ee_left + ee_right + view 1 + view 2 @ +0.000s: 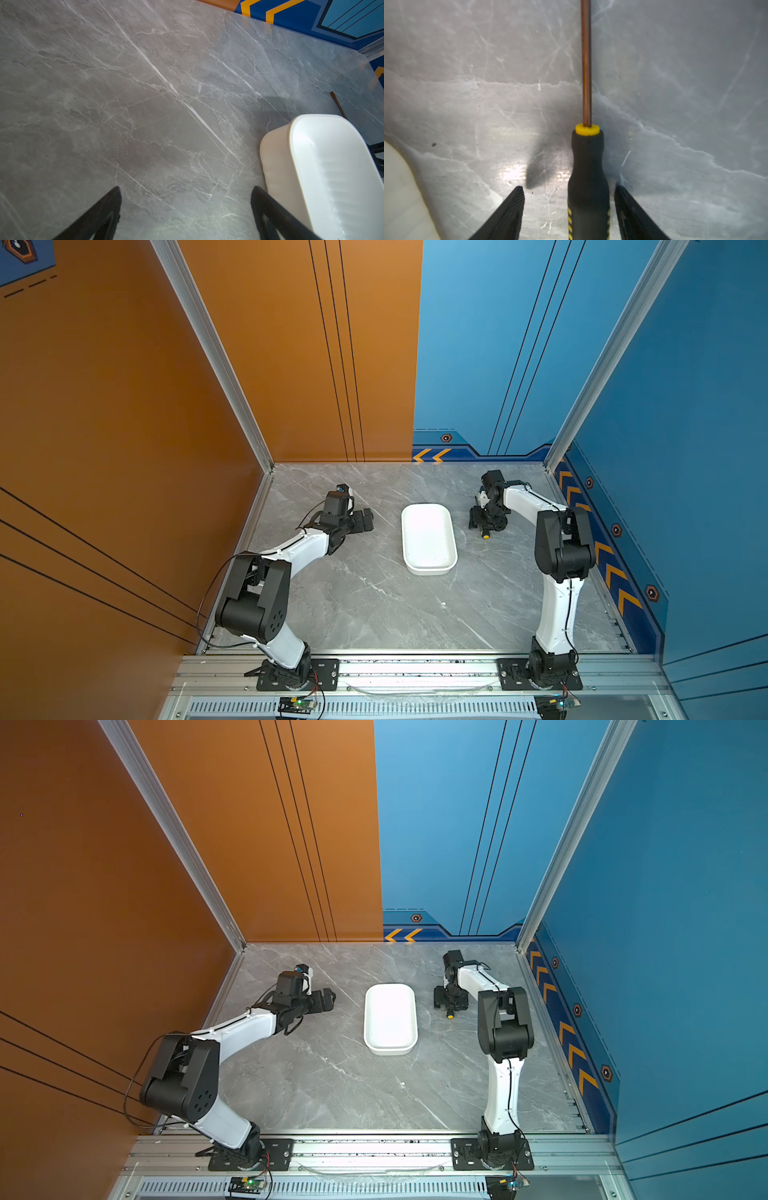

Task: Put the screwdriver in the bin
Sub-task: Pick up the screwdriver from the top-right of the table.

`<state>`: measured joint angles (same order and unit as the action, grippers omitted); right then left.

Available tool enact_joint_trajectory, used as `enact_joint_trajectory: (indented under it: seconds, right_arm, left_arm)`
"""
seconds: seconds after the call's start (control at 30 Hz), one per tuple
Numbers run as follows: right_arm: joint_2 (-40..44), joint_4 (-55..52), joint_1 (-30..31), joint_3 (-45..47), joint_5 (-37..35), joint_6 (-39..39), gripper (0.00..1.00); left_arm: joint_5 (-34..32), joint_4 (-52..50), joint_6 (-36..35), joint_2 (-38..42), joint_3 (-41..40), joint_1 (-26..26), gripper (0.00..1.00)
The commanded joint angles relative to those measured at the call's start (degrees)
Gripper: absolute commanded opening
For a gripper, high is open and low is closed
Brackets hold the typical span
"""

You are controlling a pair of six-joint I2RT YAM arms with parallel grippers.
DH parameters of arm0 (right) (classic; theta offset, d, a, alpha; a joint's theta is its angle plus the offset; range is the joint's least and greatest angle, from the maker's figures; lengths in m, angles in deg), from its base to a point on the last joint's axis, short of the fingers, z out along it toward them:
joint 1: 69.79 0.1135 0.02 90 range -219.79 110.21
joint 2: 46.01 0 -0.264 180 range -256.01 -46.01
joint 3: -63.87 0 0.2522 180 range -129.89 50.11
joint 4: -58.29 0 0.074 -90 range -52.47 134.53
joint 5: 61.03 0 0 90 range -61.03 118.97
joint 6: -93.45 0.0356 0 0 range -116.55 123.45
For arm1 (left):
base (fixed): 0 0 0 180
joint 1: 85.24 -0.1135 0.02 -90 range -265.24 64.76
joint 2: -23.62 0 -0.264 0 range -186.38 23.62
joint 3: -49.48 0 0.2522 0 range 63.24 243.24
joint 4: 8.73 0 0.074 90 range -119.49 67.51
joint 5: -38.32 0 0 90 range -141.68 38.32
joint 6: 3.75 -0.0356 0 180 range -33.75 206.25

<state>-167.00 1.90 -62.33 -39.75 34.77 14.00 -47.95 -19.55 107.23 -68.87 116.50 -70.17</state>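
The screwdriver lies flat on the grey marble table, right of the bin. It has a black handle with a yellow collar and a thin coppery shaft. In both top views only its yellow butt pokes out from under my right gripper. My right gripper is open and straddles the handle, with a wide gap on one side and a narrow one on the other. The white bin stands mid-table. Left of it my left gripper hangs open over bare table.
The bin's wall is close beside one left finger, and the screwdriver's shaft tip shows beyond it. A bin corner sits near the right gripper. Orange and blue walls close off the left, back and right.
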Motion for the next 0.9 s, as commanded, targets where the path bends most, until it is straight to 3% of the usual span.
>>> enact_joint_trajectory:
  seconds: [0.0, 0.43, 0.6, 0.87]
  right_arm:
    - [-1.4, -1.47, 0.18, 0.18, -0.27, 0.19, 0.58]
    - [3.64, -1.58, 0.4, 4.13, -0.52, -0.26, 0.47]
    - [2.74, -1.49, 0.36, 3.86, -1.19, -0.37, 0.25]
    - [1.24, -1.16, 0.05, 3.88, -0.3, 0.2, 0.04]
  left_arm:
    - [-0.37, -1.93, -0.84, 0.69, -0.91, 0.31, 0.98]
    - [-1.01, -2.95, -1.28, 0.98, -1.05, 0.22, 0.98]
    - [-0.83, -2.96, -1.02, 0.65, -1.24, 0.23, 0.98]
    - [-1.79, -3.59, -1.79, 1.49, -1.66, 0.15, 0.98]
